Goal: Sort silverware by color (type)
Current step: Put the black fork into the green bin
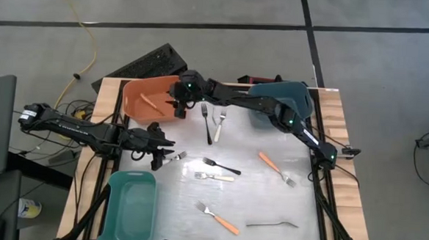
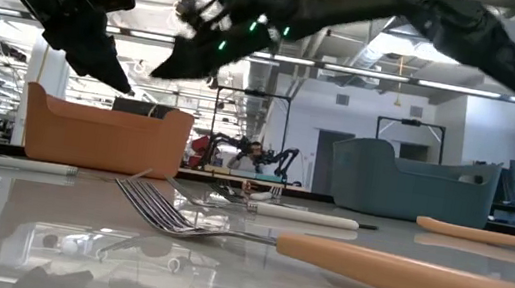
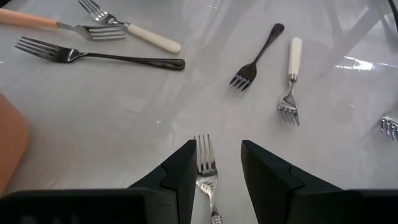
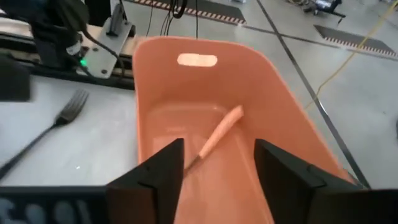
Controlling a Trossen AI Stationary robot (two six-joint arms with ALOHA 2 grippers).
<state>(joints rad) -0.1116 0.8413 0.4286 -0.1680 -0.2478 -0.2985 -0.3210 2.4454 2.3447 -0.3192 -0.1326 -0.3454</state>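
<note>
The silverware is lying spread over the white table (image 1: 269, 204), and one silver fork (image 3: 206, 169) is lying below the open fingers of the left gripper (image 3: 217, 180), which is hanging well above the left part of the table; the fingers are up above the fork and are not clamping it. Beyond this gripper, a black fork (image 3: 99, 56) and a white-handled fork (image 3: 134, 31) are lying near each other, and another dark fork (image 3: 255, 59) and a second white-handled fork (image 3: 291, 81) are lying side by side a little apart. The right gripper (image 4: 214, 174) is hovering over the orange bin (image 4: 186, 112) at the back of the table, with its fingers spread and holding nothing. One orange-handled fork (image 4: 214, 140) is lying inside this bin, below the gripper. Three more orange-handled forks (image 1: 277, 168) (image 1: 218, 219) are lying on the table, well apart from both grippers. A teal bin (image 1: 129, 207) is standing at the front left corner.
</note>
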